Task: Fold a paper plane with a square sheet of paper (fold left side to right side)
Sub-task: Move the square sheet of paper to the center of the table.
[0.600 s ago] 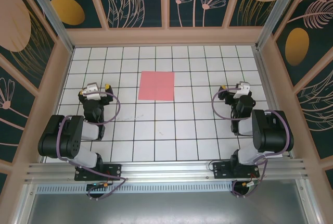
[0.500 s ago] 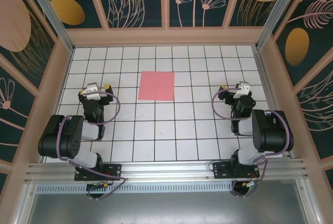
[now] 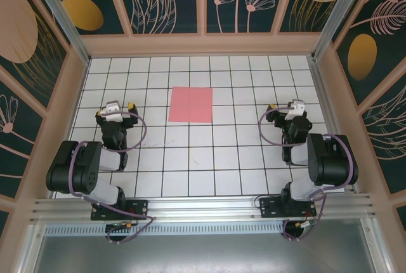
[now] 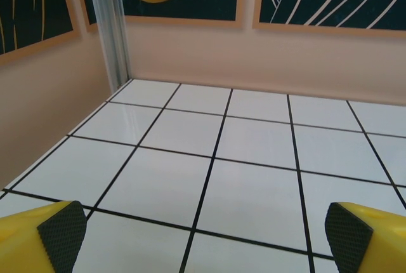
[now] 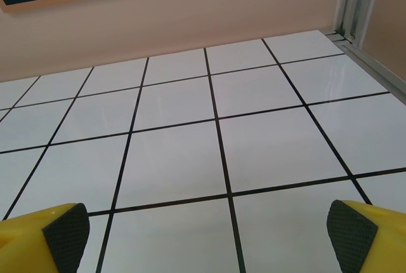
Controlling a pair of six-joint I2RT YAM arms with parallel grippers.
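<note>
1. Top external view: the tiled table carries the square sheet of paper, which lies flat and unfolded. No crease is visible, so the left-to-right fold is judged not yet begun.
2. Left gripper: positioned well to the left of the sheet, jaws spread wide, holding nothing.
3. Right gripper: positioned well to the right of the sheet, jaws likewise spread wide and empty.
4. Risk: thin paper lying flat on a smooth surface offers no raised edge. A fingertip arriving too shallow would likely push the sheet sideways instead of lifting its left edge.
5. Risk: if the right side of the sheet is not pinned during the lift, the sheet may rotate and its edges would meet askew.
6. Risk: the black pads may drag and wrinkle the paper if pressed down hard.
</note>
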